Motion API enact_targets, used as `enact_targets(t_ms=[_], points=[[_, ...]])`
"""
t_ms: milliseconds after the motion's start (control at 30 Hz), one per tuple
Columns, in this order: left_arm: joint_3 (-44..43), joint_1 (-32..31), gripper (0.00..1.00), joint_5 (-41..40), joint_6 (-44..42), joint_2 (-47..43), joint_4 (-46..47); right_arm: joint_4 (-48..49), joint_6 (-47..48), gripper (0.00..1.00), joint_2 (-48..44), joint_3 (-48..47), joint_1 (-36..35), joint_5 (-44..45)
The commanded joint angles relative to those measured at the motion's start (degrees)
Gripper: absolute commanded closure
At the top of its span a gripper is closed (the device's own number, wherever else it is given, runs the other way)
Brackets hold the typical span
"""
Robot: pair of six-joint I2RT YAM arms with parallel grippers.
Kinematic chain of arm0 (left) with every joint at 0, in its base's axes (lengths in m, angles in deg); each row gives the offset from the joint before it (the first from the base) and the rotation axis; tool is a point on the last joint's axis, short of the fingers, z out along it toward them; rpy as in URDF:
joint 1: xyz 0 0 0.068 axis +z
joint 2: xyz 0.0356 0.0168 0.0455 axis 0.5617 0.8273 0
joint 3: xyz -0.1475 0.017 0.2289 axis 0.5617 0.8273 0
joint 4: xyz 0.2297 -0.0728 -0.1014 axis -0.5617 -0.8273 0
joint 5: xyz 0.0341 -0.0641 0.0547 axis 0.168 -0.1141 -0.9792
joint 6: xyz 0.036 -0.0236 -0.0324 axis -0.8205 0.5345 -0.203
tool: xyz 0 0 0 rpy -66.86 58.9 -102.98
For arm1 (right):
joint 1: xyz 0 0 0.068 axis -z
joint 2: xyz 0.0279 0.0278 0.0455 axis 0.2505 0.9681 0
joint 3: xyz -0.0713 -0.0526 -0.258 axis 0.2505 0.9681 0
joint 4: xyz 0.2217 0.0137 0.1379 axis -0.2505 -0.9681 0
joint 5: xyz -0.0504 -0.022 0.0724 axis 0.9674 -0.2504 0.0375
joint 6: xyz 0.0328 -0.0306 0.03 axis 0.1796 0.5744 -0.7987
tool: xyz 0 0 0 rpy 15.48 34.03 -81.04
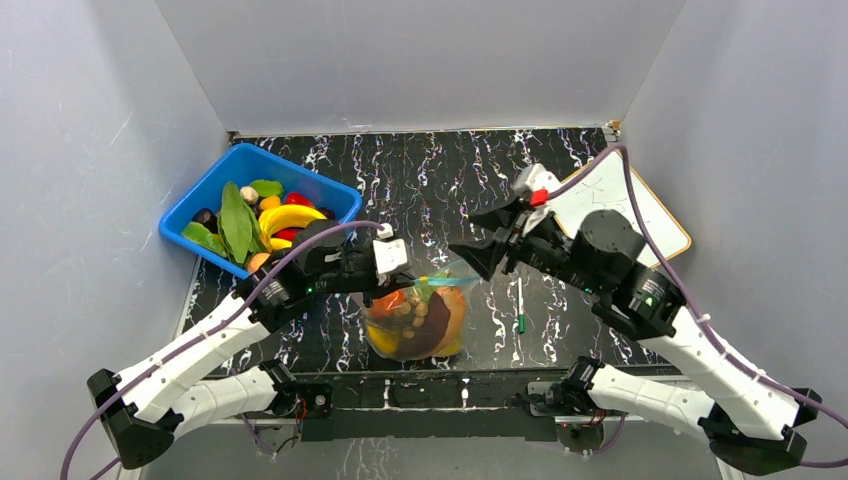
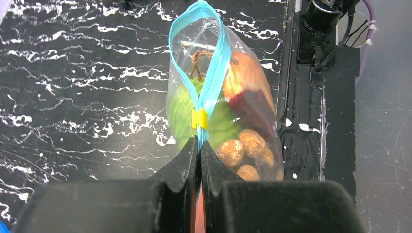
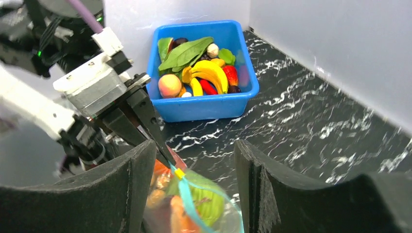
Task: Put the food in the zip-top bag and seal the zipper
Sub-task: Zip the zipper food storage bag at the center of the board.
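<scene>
The zip-top bag (image 1: 415,320) lies at the table's near middle, holding food: a green leafy piece (image 2: 182,111), an orange piece (image 2: 245,75) and brown speckled lumps (image 2: 243,145). My left gripper (image 2: 199,150) is shut on the teal zipper (image 2: 214,73), just behind its yellow slider (image 2: 199,118). Beyond the slider the strip spreads into an open loop. My right gripper (image 3: 194,170) stands open above the bag's (image 3: 209,204) far end, its jaws above the zipper (image 3: 187,199) without touching it. More food (image 1: 285,215) lies in the bin.
A blue bin (image 1: 200,205) stands at the back left, with bananas (image 3: 209,75), a peach (image 3: 169,86) and leaves in it. A small green pen (image 1: 520,305) lies right of the bag. A white board (image 1: 630,205) rests at the back right. Grey walls enclose the table.
</scene>
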Motion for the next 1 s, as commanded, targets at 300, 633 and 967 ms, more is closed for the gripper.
enact_targets(t_ms=[300, 633, 967], points=[[2.17, -0.31, 1.00, 5.74, -6.26, -3.07, 6.30, -8.33, 24.99, 0.46, 14.55, -6.21, -0.06, -23.66], [3.20, -0.29, 1.00, 6.84, -7.46, -4.68, 7.25, -8.32, 32.82, 0.51, 18.58, -3.37, -0.06, -25.36], [2.92, -0.37, 1.00, 5.97, -7.70, -4.70, 7.00, -10.20, 35.33, 0.75, 21.05, -3.10, -0.05, -28.05]])
